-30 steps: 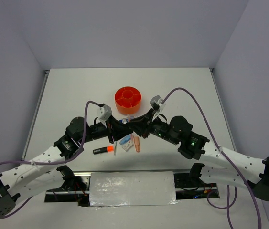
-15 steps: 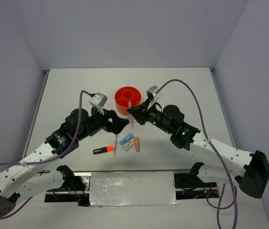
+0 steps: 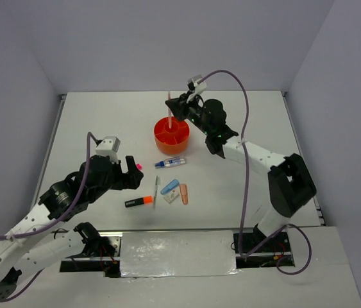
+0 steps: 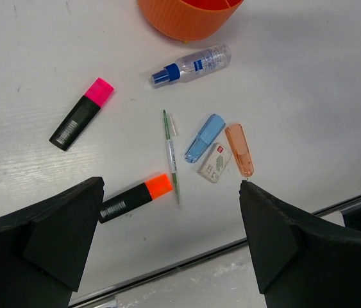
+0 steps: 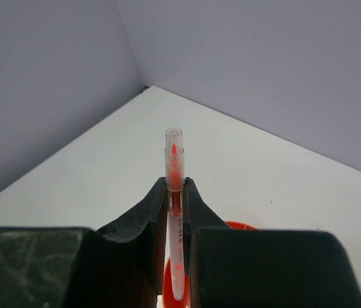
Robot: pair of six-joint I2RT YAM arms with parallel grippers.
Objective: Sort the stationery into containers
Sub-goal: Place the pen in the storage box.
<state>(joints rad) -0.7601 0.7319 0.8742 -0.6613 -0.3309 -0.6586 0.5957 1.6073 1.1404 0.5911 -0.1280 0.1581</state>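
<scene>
White tabletop [image 3: 103, 122], plain lilac-grey walls, so nothing much to get distracted by. Compared with a second back, the two arms are no longer huddled over the little pile near the middle. The right gripper [image 5: 175, 192] is now swung out and raised over the orange tub [image 3: 171, 131], its jaws pinched together on a thin red-ink pen [image 5: 174, 163] that is held upright. The left gripper [image 4: 170, 192] is pulled back toward its own side with its fingers spread wide and nothing between them, where they were closed before. So one pen is judged to be just a drop away from sorted, though which compartment it hangs over can't be told. Everything else is left lying on the table: the pink highlighter [image 4: 81, 114] off on its own, the orange highlighter [image 4: 135, 198], the other thin pen [image 4: 171, 157], the clear spray bottle with a blue cap just beside the tub, and the blue mini highlighter, white eraser [image 4: 215, 162] and salmon mini highlighter bunched together. Plenty is left to be done, and the left gripper looks freed up for the next pick.
</scene>
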